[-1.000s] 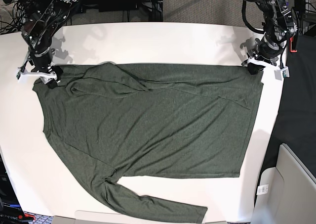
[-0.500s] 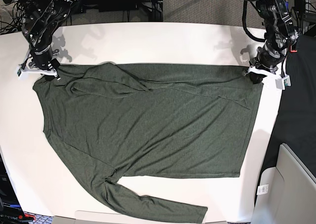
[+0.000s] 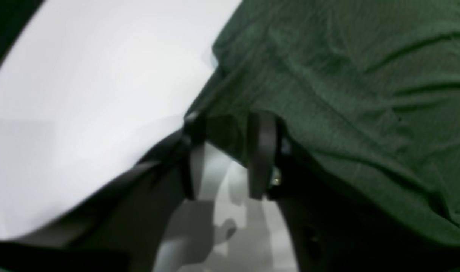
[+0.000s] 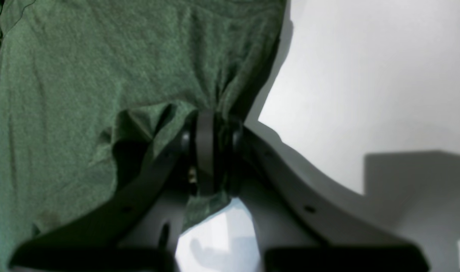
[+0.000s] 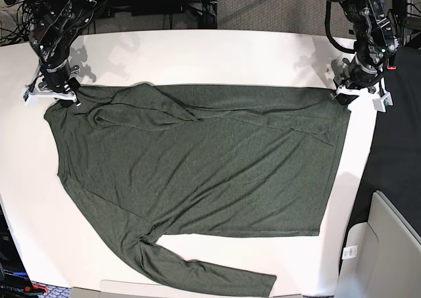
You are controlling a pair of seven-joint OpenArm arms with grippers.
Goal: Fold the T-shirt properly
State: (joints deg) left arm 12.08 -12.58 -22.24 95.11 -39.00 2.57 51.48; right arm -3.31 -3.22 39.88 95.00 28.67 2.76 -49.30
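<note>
1. Both arms have shifted slightly at the far corners since the earlier frame; the T-shirt (image 5: 197, 173) lies spread across the white surface (image 5: 217, 54), one sleeve tucked over, folding barely begun.
2. Right gripper (image 4: 211, 151) is clamped on cloth at the far-left corner.
3. Left gripper (image 3: 230, 151) straddles the far-right hem, jaws apart.

Two dark arms are standing over the far corners, black metal links with bundles of black cable looping off them. The right arm (image 5: 56, 31) is showing a white bracket at its wrist, and the left arm (image 5: 368, 31) is wearing a matching white plate. Up close, the right gripper (image 4: 211, 151) is showing black curved fingers with small screw holes; the left gripper (image 3: 230, 155) is showing flat grey-black pads.
</note>
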